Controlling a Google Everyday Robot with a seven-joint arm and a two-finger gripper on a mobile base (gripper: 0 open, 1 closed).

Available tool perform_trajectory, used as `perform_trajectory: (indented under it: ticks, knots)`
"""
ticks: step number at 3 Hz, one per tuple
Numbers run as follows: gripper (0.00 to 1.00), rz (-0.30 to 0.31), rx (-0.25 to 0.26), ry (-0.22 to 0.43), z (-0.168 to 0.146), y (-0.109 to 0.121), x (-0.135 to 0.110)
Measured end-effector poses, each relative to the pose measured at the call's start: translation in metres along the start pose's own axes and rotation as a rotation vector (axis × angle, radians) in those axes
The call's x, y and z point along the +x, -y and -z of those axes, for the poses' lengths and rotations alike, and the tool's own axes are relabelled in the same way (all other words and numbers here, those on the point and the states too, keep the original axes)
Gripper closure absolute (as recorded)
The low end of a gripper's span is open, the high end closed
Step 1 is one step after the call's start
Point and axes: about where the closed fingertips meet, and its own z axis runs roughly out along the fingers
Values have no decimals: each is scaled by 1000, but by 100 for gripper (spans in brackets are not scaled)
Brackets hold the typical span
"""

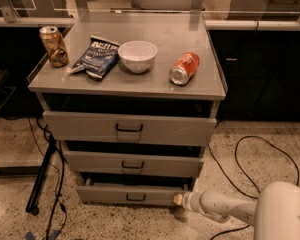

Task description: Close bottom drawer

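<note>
The bottom drawer (132,194) is the lowest of three grey drawers in the cabinet, with a small black pull handle (135,198). It stands only slightly out from the cabinet, with a thin dark gap above its front. My gripper (178,200) is at the end of the white arm reaching in from the lower right, and it touches the right end of the bottom drawer's front panel.
The middle drawer (132,163) and top drawer (130,127) sit above. On the cabinet top (160,86) are a brown can (54,46), a chip bag (96,56), a white bowl (137,55) and a lying red can (184,68). Black cables (247,149) lie on the floor.
</note>
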Motion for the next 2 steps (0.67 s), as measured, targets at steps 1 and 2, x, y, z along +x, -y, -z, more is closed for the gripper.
perform_trajectory:
  ticks: [1,2]
  knots:
    - [100,0,0,1,0,0,-1]
    - [100,-13,1,3,-7,1,-2]
